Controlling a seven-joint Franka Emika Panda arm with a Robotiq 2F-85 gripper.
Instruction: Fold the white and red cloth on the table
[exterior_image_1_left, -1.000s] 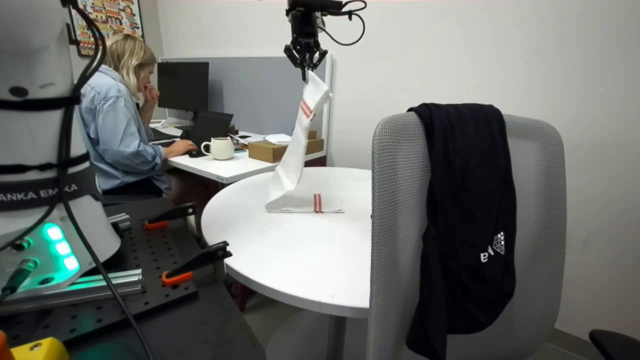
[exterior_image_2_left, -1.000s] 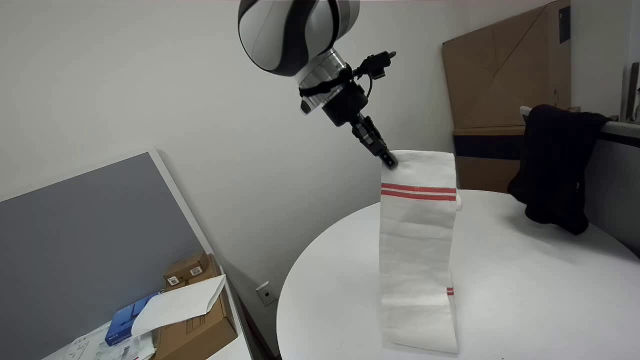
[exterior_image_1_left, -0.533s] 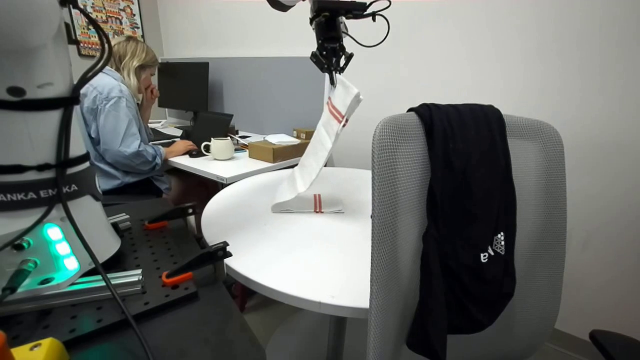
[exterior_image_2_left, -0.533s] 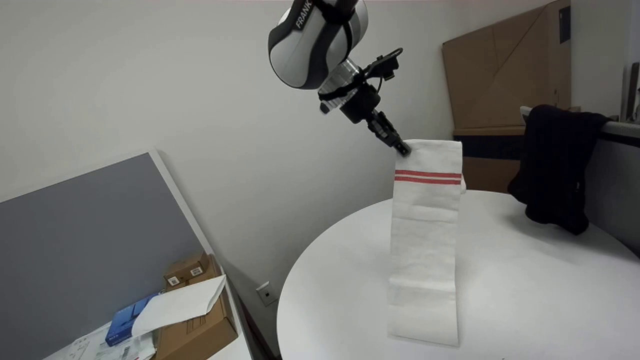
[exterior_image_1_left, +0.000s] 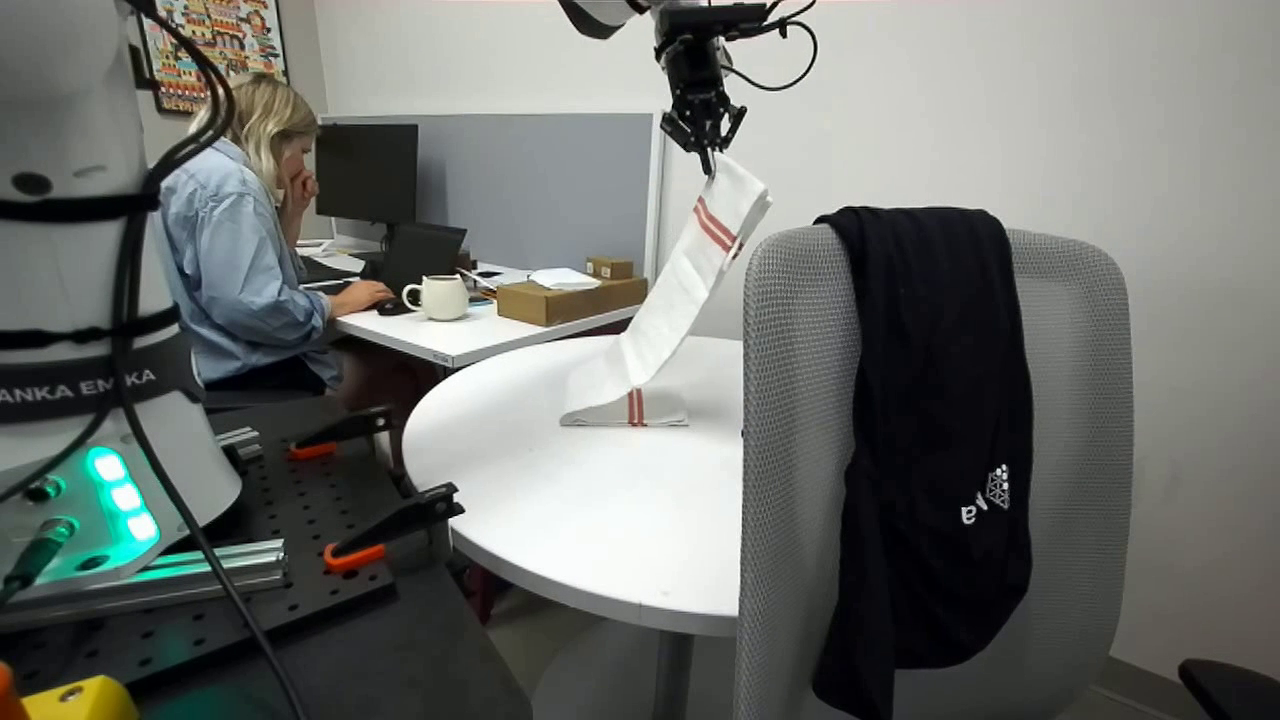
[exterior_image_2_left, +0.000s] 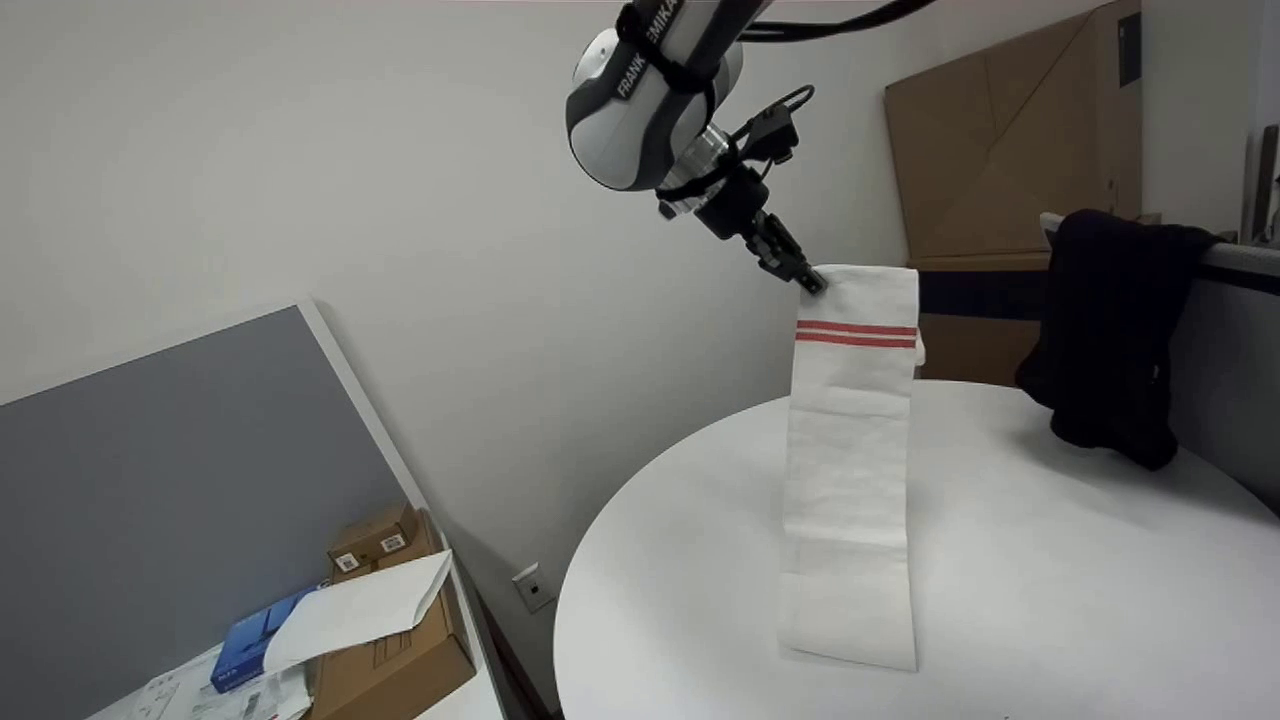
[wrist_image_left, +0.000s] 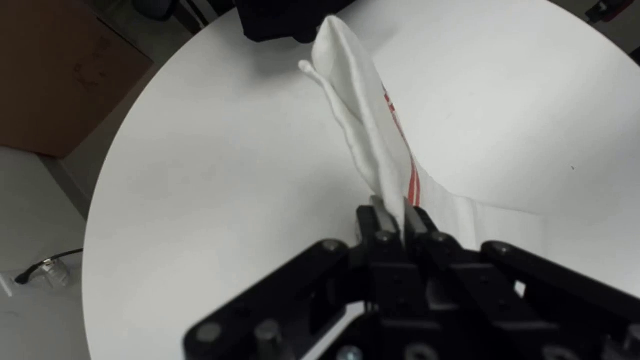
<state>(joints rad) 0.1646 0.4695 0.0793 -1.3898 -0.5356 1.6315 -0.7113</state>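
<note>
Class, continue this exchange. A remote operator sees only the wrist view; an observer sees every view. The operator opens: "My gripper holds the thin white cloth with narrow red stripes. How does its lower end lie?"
Observer: The thin white cloth with narrow red stripes has its lower end on the large round white table, doubled back beneath the raised part, as an exterior view shows.
Operator: What is the black shape at my picture's top edge?
Observer: A black fabric garment, draped over the back of a gray mesh chair.
Operator: Is anyone in the room?
Observer: Yes, a blond person in a light-blue shirt sits at a white desk.
</note>
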